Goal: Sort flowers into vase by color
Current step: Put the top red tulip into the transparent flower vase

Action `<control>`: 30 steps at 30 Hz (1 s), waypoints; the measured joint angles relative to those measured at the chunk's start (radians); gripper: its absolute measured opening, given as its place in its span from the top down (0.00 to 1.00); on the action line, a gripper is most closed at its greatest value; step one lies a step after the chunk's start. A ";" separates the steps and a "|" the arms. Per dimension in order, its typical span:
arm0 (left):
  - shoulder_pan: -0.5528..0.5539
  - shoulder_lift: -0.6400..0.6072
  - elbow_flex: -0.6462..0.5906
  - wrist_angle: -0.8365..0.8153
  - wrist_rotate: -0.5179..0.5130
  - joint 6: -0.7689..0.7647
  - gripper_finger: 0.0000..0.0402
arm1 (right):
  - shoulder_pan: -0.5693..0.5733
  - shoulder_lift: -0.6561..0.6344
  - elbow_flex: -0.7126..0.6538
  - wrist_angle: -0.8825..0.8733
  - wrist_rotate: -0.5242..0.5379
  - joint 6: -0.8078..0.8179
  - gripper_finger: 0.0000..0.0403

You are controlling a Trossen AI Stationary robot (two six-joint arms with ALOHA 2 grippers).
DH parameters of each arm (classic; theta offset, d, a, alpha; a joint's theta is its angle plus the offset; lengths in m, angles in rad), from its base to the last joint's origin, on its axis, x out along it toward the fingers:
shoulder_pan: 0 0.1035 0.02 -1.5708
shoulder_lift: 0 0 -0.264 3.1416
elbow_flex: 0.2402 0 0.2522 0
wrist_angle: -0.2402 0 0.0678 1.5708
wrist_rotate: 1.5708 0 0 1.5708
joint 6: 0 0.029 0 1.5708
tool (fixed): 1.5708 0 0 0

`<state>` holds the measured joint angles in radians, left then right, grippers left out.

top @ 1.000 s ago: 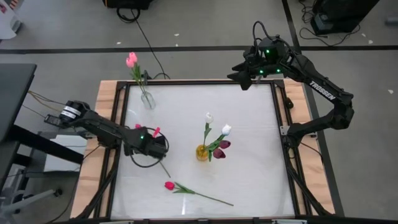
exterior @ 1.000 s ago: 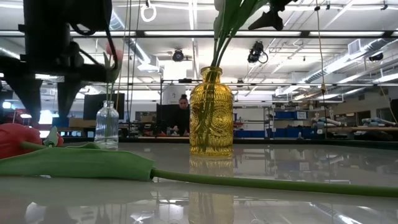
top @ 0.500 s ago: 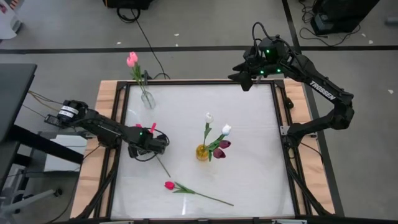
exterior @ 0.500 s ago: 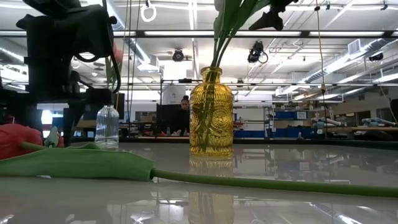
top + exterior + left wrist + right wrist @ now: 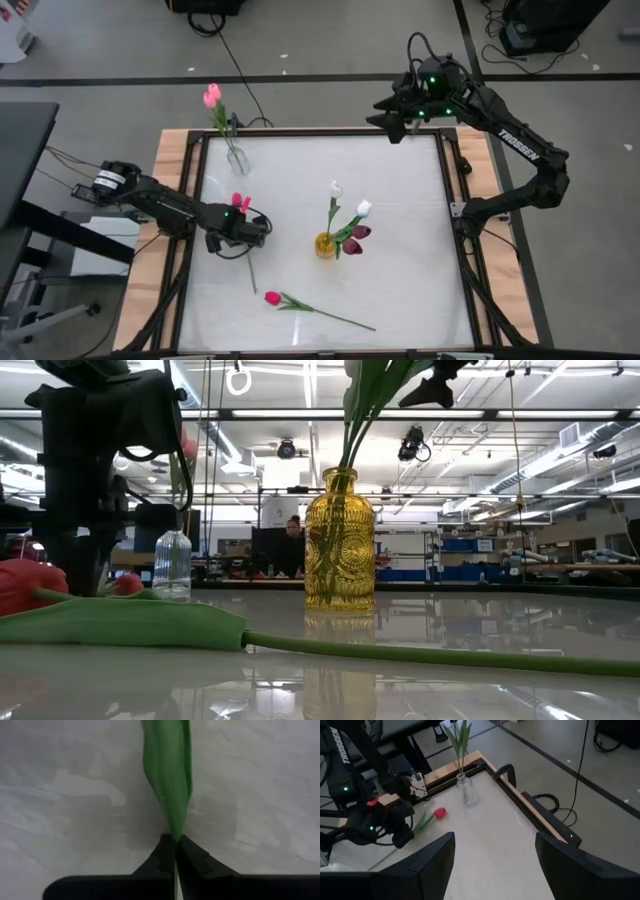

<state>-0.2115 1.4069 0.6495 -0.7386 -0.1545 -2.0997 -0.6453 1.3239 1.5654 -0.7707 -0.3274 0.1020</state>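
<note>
Since a second ago: left tool [image 5: 243, 233] lowered onto the table [image 5: 400, 290] and clamped on a pink tulip [image 5: 240, 201] stem, tulip shifted.
Left tool: clenched, green stem pinched between fingertips [image 5: 167, 851].
Right tool [image 5: 393, 124]: released, fingers spread, raised over the far right table corner.
Red tulip [image 5: 272, 298]: flat on the table, near edge.
Clear vase [image 5: 237, 159]: two pink flowers [image 5: 211, 95].
Yellow vase [image 5: 325, 244]: white and dark purple flowers.

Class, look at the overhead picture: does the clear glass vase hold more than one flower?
Yes: the clear vase holds two pink tulips, nothing else.
</note>
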 joint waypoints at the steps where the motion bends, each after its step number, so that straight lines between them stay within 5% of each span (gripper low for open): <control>1: 0.000 -0.008 0.005 -0.001 -0.003 0.000 0.98 | 0.000 0.000 0.000 0.006 0.000 0.000 0.30; 12: -0.002 -0.199 0.140 -0.032 -0.319 0.139 0.98 | 0.000 0.000 0.000 0.014 0.001 0.001 0.30; 21: 0.068 -0.341 0.279 -0.042 -0.608 0.831 0.98 | 0.003 0.000 0.000 0.019 0.004 0.072 0.30; 27: 0.212 -0.411 0.348 -0.015 -0.883 1.176 0.98 | 0.023 0.000 0.000 0.072 -0.007 0.114 0.33; 30: 0.314 -0.451 0.339 0.018 -0.925 1.328 0.98 | 0.047 0.000 0.000 0.098 -0.005 0.147 0.36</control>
<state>0.1029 0.9554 0.9886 -0.7208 -1.0798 -0.7715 -0.5983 1.3235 1.5654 -0.6731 -0.3328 0.2493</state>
